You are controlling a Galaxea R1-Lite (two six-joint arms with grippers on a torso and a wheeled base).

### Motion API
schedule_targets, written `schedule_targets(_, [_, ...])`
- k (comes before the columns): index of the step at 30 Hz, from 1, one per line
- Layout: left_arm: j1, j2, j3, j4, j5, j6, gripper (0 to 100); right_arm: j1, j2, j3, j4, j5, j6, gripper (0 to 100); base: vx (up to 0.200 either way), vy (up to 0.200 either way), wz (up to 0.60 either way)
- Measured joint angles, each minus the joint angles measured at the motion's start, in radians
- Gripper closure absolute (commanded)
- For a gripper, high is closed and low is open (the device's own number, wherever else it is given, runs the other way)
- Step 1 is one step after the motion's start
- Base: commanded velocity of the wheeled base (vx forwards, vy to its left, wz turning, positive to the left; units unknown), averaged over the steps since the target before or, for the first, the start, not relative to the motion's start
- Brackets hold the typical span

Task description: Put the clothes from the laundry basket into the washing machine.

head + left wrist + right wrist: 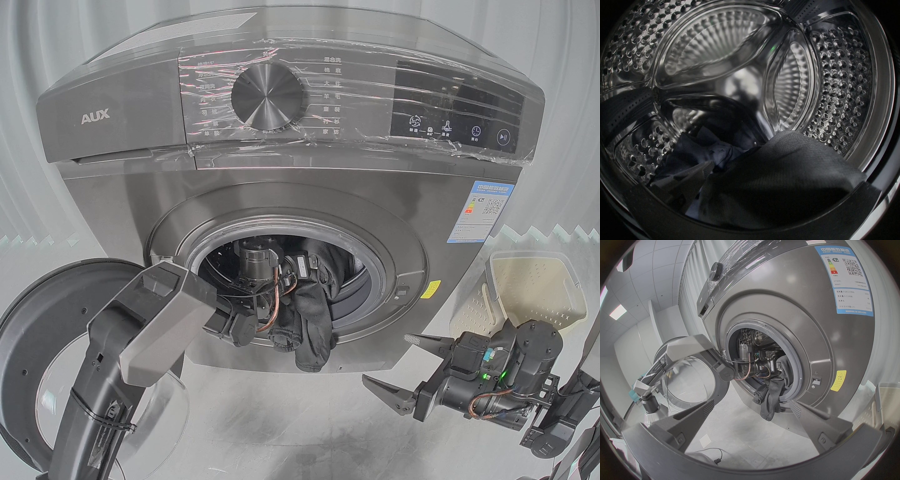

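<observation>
Right gripper (pixel 385 359): hangs low in front of the washing machine (pixel 350 200), off to the right of its opening, fingers spread wide, nothing between them.

Laundry basket (pixel 544 287): cream, perforated, just beside the machine's right front corner, behind the right gripper.

Door (pixel 37 325): swung fully open to the left of the machine.

Black garment (pixel 309 325): draped over the lower lip of the machine's opening, part hanging down outside, part inside.

Left arm: passes through the opening, wrist inside the machine.

Left gripper (pixel 750 168): within the drum (pixel 843 78), fingers apart; one finger (pixel 690 179) bare, the other under black cloth lying across it.

Dark blue clothing (pixel 706 147): crumpled on the drum floor, deeper in than the gripper.
</observation>
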Motion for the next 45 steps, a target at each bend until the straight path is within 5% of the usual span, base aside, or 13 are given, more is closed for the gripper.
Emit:
schedule_targets(7, [-0.020, -0.136, 0.181, 0.081, -0.023, -0.023, 0, 0.002, 0.008, -0.002, 0.000, 0.000, 0.000, 0, 0.000, 0.000, 0.00])
schedule_targets(15, [-0.038, -0.229, 0.349, 0.114, -0.065, 0.043, 0, 0.002, 0.012, -0.001, 0.000, -0.001, 0.000, 0, 0.000, 0.000, 0.00])
schedule_targets(20, [-0.059, -0.259, 0.400, 0.110, -0.086, 0.056, 0, 0.001, 0.014, -0.001, 0.000, -0.001, 0.000, 0, 0.000, 0.000, 0.00])
schedule_targets(36, [-0.087, -0.114, 0.160, 0.076, -0.108, 0.056, 0, 0.008, 0.022, -0.002, 0.000, 0.000, 0.001, 0, 0.000, 0.000, 0.00])
schedule_targets(37, [-0.087, -0.096, 0.136, 0.077, -0.107, 0.056, 100, 0.008, 0.023, -0.002, 0.000, 0.000, 0.001, 0, 0.000, 0.000, 0.00])
schedule_targets(45, [-0.079, 0.019, -0.066, 0.084, -0.055, 0.056, 100, 0.009, 0.029, -0.006, 0.000, 0.001, 0.001, 0, 0.000, 0.000, 0.00])
